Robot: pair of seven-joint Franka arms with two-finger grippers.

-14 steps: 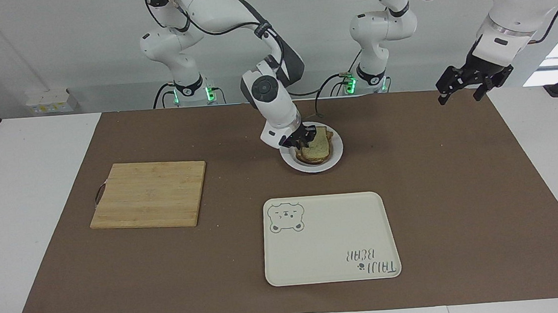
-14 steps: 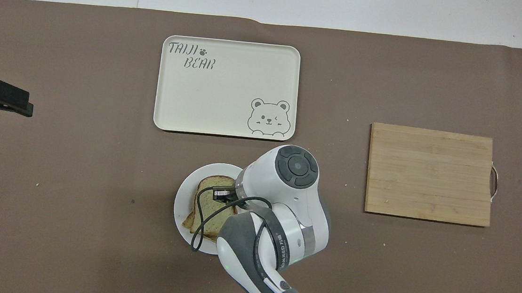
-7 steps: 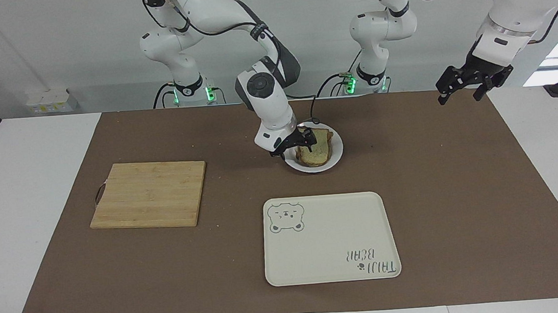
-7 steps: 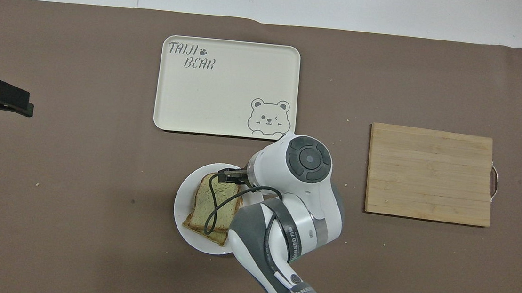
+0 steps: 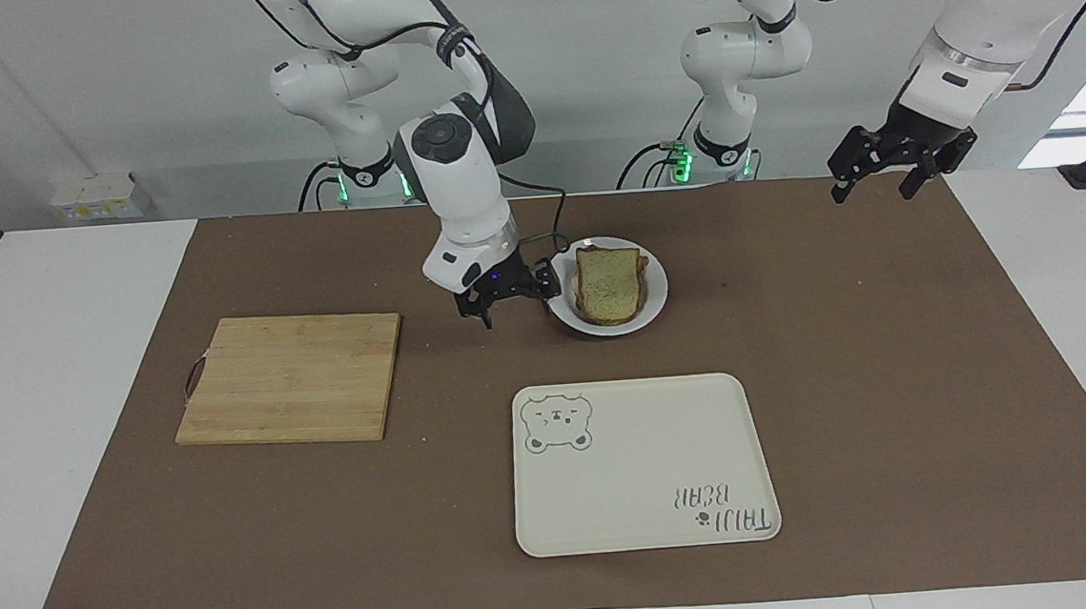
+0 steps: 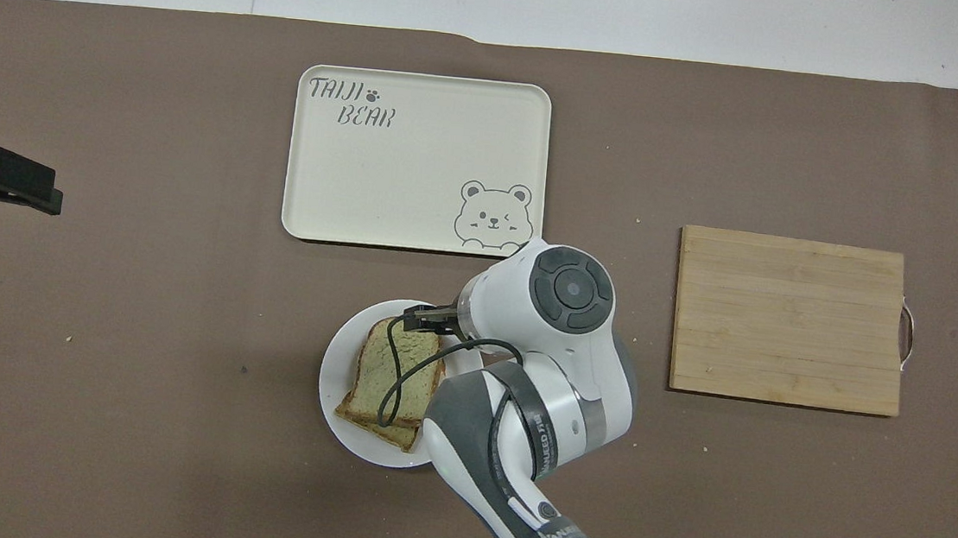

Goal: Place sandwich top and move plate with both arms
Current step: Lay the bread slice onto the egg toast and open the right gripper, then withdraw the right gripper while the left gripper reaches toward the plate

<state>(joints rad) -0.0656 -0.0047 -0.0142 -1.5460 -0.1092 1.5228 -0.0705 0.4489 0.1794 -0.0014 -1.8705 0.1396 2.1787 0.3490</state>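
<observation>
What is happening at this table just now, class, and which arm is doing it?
The plain slice of bread lies on the sandwich on the small round white plate. The right gripper, open and empty, hangs beside the plate's rim, toward the bamboo cutting board. The left gripper, open, waits over its own end of the table. The cream bear tray lies farther from the robots.

From my station both views come through bright and evenly lit, the light soft and from above. Under the right gripper (image 5: 514,299) I see only a faint, short shadow on the brown mat (image 5: 891,366); the tray (image 5: 649,526) and cutting board (image 5: 290,379) throw thin soft edges. The white plate (image 5: 655,304) beside that gripper shows no glare. Daylight washes out a patch past the left gripper (image 5: 878,171). Focus is sharp throughout, with no visible bending at the edges.
</observation>
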